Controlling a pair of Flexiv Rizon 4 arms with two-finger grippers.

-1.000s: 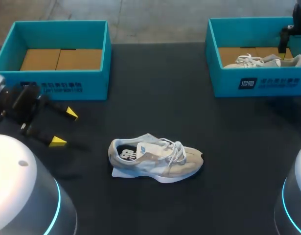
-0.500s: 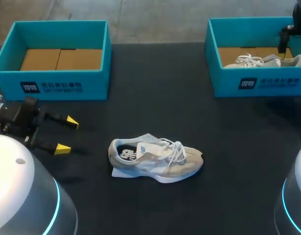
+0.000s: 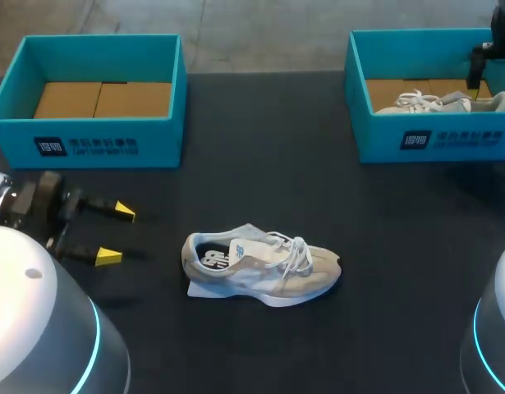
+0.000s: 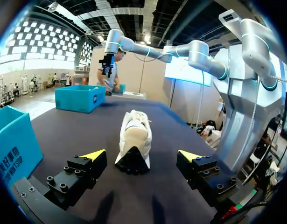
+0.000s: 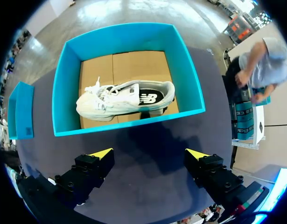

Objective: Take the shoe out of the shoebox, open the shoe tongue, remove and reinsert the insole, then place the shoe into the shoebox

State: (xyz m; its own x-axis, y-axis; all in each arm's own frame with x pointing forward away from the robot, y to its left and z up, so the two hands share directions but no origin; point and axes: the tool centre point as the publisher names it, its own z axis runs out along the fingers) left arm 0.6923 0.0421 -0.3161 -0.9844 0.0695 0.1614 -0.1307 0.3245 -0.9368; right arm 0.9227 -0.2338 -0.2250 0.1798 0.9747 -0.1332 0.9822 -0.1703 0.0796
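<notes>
Dark table (image 3: 260, 164), near middle: shoe (image 3: 260, 267) upright, outside left box (image 3: 104, 146); left gripper (image 3: 117, 234), jaws released, has moved lower, lining up with its heel, probably to grasp it; right gripper (image 5: 149, 154), jaws released, unmoved above far right box (image 5: 59, 93) holding second shoe (image 5: 124, 99)

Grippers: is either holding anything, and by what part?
Nothing is held: left gripper open, short of the shoe on the table; right gripper open above the boxed shoe.

Black table (image 3: 260, 164), beige shoe (image 3: 260, 264) mid-table, left shoebox (image 3: 153, 146), right shoebox (image 3: 465, 141) at back
</notes>
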